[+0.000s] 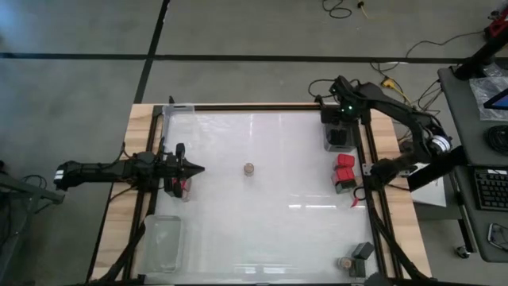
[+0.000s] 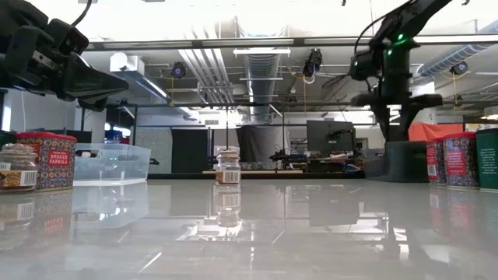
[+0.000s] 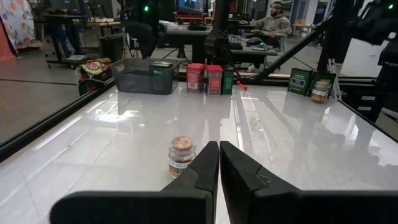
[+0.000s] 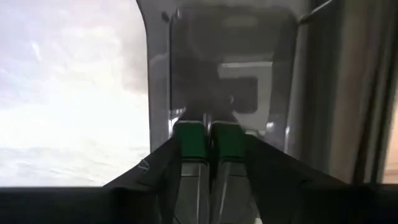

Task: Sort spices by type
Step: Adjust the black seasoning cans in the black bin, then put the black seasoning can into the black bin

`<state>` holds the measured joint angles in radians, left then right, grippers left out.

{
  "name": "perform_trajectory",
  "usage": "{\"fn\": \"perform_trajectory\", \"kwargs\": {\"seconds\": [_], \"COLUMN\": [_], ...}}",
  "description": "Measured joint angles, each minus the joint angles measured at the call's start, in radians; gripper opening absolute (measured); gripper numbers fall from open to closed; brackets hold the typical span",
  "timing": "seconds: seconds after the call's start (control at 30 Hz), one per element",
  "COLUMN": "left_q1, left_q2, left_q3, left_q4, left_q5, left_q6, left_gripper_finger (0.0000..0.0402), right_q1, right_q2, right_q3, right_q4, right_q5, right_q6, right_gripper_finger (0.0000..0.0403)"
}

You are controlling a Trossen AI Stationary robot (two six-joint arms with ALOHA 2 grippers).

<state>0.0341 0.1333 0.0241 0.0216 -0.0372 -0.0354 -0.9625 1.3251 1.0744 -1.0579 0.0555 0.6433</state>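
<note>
A red spice tin point(image 2: 46, 160) is partly hidden behind a small jar point(image 2: 17, 172). A green tin point(image 2: 488, 159) is cut off by the picture's edge.

High cam looks straight down on the whole table point(image 1: 262, 222); low cam sits at tabletop level facing the room. Both, plus left wrist cam, catch the jar point(image 1: 249, 168) ahead of the left jaws; right wrist cam hangs close over a tray point(image 4: 217, 68).

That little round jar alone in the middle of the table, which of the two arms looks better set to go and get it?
Probably the left. Its tool is shut, holds nothing and points straight at the round jar with bare table between them. The right tool is over the dark grey tray at the table's far right edge.
</note>
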Motion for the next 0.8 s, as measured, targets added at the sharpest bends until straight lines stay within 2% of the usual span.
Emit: {"fn": "perform_trajectory", "kwargs": {"seconds": [0.1,0.2,0.37,0.57,0.7,0.8], "left_q1": [0.0,0.0,0.0,0.0,0.0,0.0], "left_q2": [0.0,0.0,0.0,0.0,0.0,0.0], "left_q3": [0.0,0.0,0.0,0.0,0.0,0.0], "left_q4": [0.0,0.0,0.0,0.0,0.0,0.0], "left_q5": [0.0,0.0,0.0,0.0,0.0,0.0], "left_q6": [0.0,0.0,0.0,0.0,0.0,0.0], "left_gripper_finger": [0.0,0.0,0.0,0.0,0.0,0.0], "right_q1": [0.041,0.152,0.466,0.881,1.098,1.236], "right_q2": [-0.078,-0.155,-0.216,-0.195,-0.155,-0.117], "right_q3": [0.0,-0.003,-0.016,-0.011,0.003,0.01], "right_q4": [0.0,0.0,0.0,0.001,0.001,-0.001], "right_q5": [0.04,0.092,0.117,0.19,0.19,0.138], "right_q6": [0.019,0.079,0.234,0.506,0.69,0.828], "right_gripper_finger": [0.018,0.0193,0.0212,0.0232,0.0243,0.0247]}}
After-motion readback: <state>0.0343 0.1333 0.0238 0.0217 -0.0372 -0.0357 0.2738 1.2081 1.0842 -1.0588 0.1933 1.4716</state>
